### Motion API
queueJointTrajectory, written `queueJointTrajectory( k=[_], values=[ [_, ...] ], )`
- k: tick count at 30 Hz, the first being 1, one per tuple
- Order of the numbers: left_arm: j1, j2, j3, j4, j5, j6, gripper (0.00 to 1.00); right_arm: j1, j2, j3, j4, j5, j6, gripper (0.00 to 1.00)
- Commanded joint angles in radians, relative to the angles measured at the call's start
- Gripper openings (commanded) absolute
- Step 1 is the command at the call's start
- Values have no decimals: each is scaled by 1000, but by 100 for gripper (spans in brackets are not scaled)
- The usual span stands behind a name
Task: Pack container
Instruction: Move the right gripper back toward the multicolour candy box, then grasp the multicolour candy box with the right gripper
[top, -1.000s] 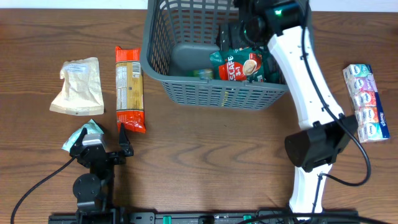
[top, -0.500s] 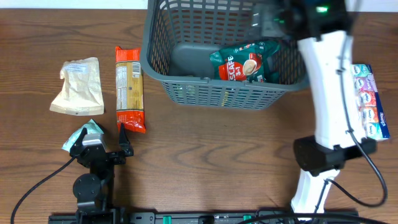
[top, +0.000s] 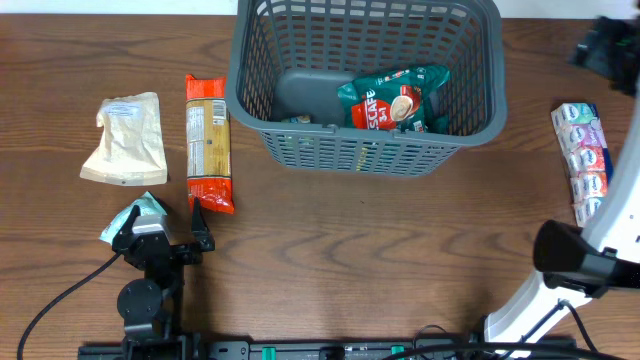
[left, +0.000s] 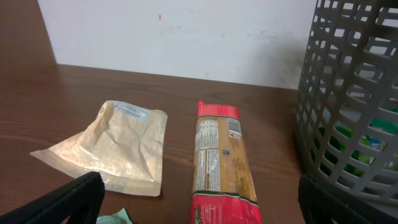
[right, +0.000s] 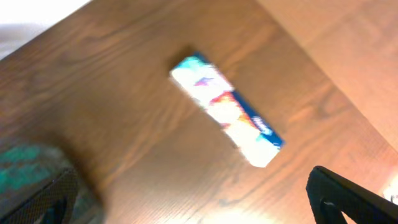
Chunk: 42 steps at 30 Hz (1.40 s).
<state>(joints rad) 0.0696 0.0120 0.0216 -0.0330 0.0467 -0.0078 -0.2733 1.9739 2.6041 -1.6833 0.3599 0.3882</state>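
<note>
Right gripper (right: 196, 208) spread wide and empty above the blue-and-white multipack (right: 227, 118). Left gripper (top: 163, 222) also apart, empty. Container (top: 365, 150) at far centre, 1 green coffee packet (top: 392, 100) inside. Best approach, I judge: square fingers across the multipack's narrow width before descending.

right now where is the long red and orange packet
In the overhead view the long red and orange packet lies flat on the table, left side, between the beige pouch and the container, outside it.
</note>
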Motion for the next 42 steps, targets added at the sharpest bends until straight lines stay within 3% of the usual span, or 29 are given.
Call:
queueJointTrajectory(
  k=[1, 5, 10, 13, 18, 21, 26, 36, 42],
  values=[
    [3, -2, -18, -34, -9, -13, 99, -87, 0, -5, -4, 18, 29, 99],
    [3, -2, -18, -34, -9, -13, 99, -187, 11, -27, -13, 17, 142, 99],
    [3, -2, -18, -34, -9, -13, 99, -270, 12, -144, 29, -3, 164, 99],
    [3, -2, -18, -34, -9, -13, 99, -291, 13, -261, 97, -13, 81, 99],
    [3, -2, -18, -34, -9, -13, 99, -302, 13, -512, 278, -124, -211, 99],
    [3, -2, -18, -34, -9, -13, 99, -303, 21, -652, 385, -226, -319, 99],
    [3, -2, -18, -34, -9, -13, 99, -305, 55, -836, 520, -230, -457, 99],
    [3, -2, -18, -34, -9, -13, 99, -329, 154, -945, 625, -89, -518, 98],
    [3, -2, -18, -34, -9, -13, 98, -335, 159, -946, 681, -162, -517, 97]
  ],
)
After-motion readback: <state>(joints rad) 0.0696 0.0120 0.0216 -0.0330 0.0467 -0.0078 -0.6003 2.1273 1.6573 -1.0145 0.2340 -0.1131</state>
